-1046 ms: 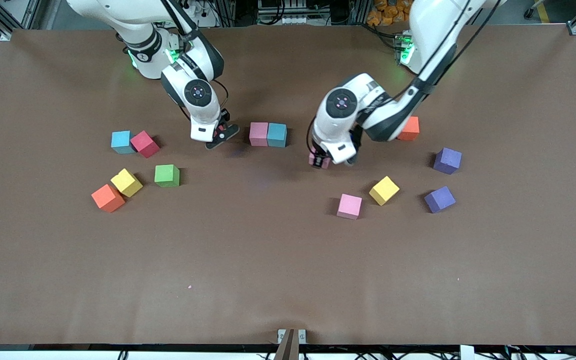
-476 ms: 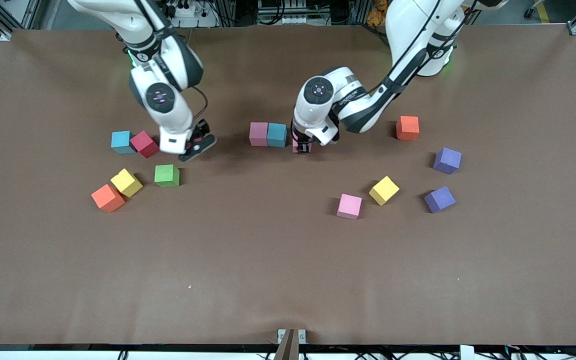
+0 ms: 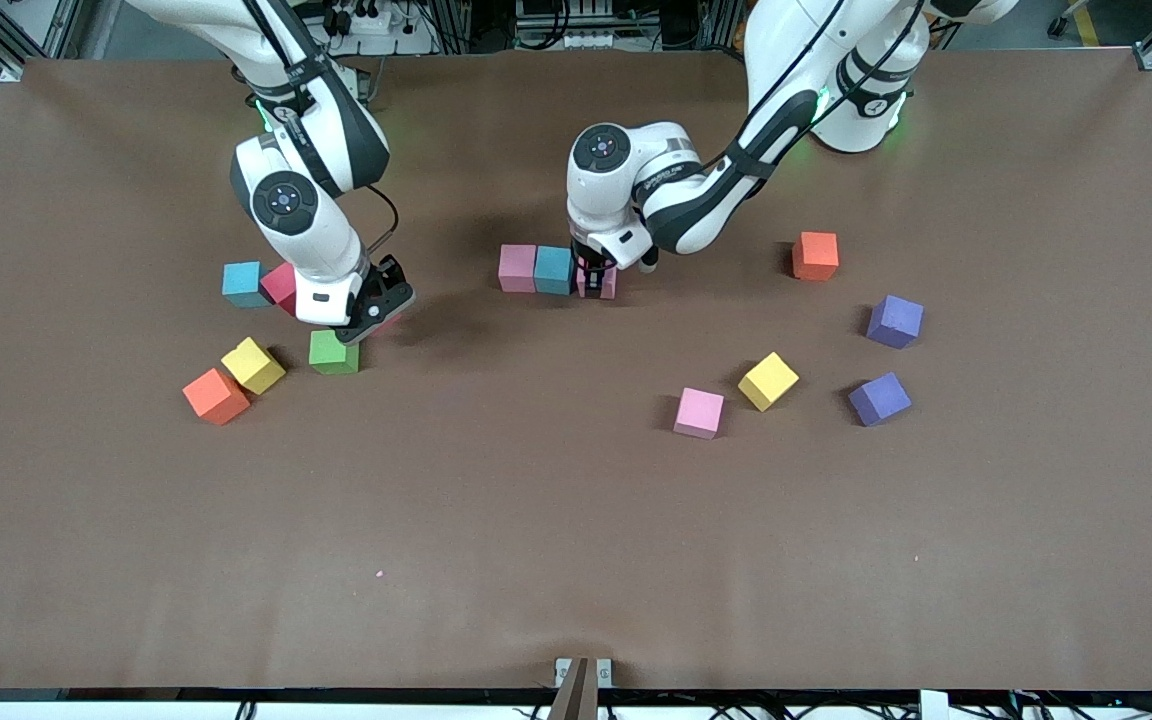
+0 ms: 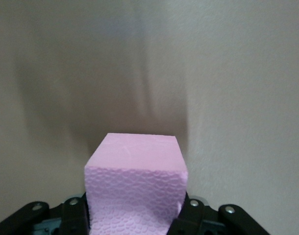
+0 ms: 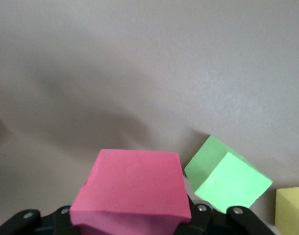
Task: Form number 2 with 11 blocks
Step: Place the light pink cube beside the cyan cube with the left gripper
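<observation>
The left gripper [image 3: 596,283] has carried a pink block [image 4: 135,188] over to the row of two blocks [image 3: 535,269] and now sets it beside the blue one, making three. Its fingers [image 4: 75,215] squeeze the block's two sides. The right gripper [image 3: 368,318] has lifted the crimson block [image 5: 130,188], clamped between its fingers, over the green block [image 3: 334,352] on the tabletop [image 3: 536,520].

Matt, pebbled foam pink block [image 4: 135,188]; smooth matt brown table [image 3: 536,520].

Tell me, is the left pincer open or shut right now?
Shut on a pink block: the left pincer has it clamped between both fingers.
</observation>
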Robot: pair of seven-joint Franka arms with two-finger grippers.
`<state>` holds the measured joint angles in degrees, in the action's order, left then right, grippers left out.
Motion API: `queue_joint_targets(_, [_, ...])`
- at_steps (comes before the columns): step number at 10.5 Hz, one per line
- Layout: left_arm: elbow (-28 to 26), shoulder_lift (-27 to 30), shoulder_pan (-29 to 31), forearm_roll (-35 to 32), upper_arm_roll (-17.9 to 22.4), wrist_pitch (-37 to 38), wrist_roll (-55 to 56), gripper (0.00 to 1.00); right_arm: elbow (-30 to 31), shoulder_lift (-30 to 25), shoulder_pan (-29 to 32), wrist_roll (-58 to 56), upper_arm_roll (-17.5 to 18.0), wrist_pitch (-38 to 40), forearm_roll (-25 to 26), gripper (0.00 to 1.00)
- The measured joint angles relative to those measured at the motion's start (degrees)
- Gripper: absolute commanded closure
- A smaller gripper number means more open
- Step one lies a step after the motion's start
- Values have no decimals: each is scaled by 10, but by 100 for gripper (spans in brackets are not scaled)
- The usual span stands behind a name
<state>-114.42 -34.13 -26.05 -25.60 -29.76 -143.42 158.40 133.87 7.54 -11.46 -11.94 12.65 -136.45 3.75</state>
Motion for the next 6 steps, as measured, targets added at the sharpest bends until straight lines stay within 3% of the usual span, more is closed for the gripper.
queue_joint_targets(6, [3, -1, 6, -15, 1, -16, -2, 71, -31, 37, 5, 0, 3, 0, 0, 70])
